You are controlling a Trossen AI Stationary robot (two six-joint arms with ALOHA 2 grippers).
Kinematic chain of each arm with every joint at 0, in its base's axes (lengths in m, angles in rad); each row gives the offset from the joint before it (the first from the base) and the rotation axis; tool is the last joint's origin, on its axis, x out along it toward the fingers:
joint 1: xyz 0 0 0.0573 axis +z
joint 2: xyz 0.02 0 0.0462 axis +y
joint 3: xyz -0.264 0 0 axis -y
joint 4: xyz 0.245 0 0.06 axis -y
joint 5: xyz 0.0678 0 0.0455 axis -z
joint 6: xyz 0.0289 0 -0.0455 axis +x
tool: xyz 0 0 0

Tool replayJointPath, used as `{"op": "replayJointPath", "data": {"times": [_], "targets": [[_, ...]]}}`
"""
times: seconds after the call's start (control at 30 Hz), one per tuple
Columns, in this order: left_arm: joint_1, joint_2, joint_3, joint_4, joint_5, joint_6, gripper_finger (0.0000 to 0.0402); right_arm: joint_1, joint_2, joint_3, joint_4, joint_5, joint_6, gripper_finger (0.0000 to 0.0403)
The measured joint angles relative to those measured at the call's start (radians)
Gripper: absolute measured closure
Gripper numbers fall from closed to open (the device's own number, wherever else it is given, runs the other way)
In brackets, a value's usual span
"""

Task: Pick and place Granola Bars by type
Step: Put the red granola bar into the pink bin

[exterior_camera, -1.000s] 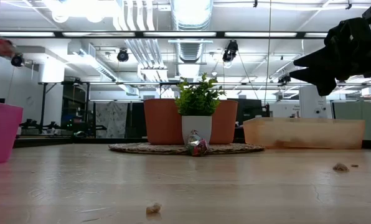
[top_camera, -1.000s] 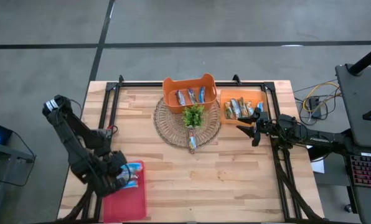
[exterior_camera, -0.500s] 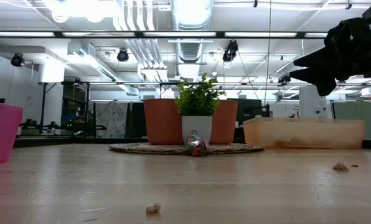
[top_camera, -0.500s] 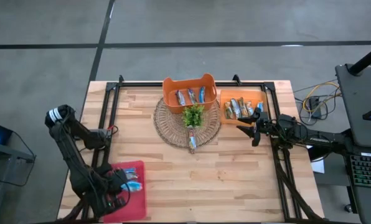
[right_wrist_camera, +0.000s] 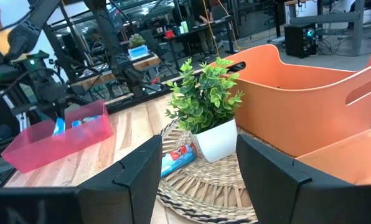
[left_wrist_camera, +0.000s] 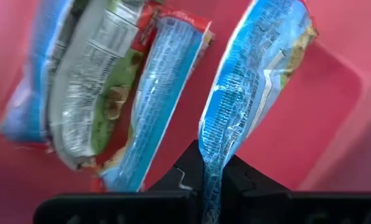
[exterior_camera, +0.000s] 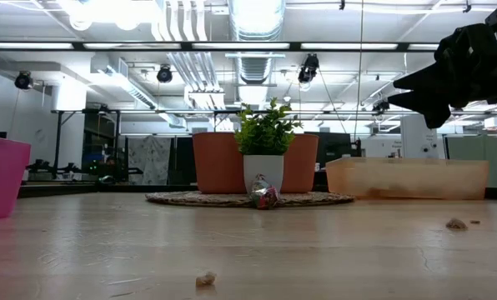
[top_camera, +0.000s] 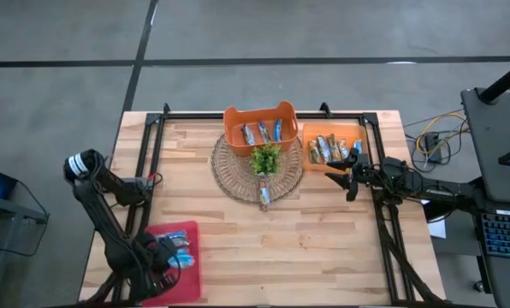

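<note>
My left gripper is at the table's near left corner, lowered into the pink bin and shut on a blue-white granola bar. Other blue bars lie flat on the bin's floor. My right gripper hovers open at the right, beside the orange tray of brownish-tan bars. More blue bars lie in the orange basket. One wrapped bar rests on the woven mat in front of the small plant. My left gripper pinches the blue-white bar by its crimped end seam between the two fingers, which come from above and point down into the bin. The bar hangs below the fingers inside the pink bin; whether its free end touches the floor, I cannot tell.
The round woven mat with the plant sits at the table's far middle, with the basket behind it. Bare wood stretches between the bin and the right arm. Small crumbs lie on the near table. A black frame rail runs along the right side.
My left gripper, still shut on the blue-white bar, has moved toward the table's near edge and down into the pink bin, carrying the bar with it. The right arm has kept still.
</note>
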Motion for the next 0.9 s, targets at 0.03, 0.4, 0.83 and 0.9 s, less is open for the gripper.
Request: {"op": "replayJointPath", "data": {"times": [0.03,0.4,0.83,0.9], "targets": [[0.000,0.002,-0.015,0.024,0.001,0.000,0.0401,0.000,0.000,0.000,0.000,0.000,0.000,0.0207],[0.000,0.018,-0.141,0.135,0.116,0.003,0.0401,0.000,0.000,0.000,0.000,0.000,0.000,0.0207],[0.004,0.010,-0.137,0.154,0.131,0.040,0.0337,0.000,0.000,0.000,0.000,0.000,0.000,0.0207],[0.007,0.002,-0.135,0.153,0.131,0.045,0.0312,0.000,0.000,0.000,0.000,0.000,0.000,0.0207]]}}
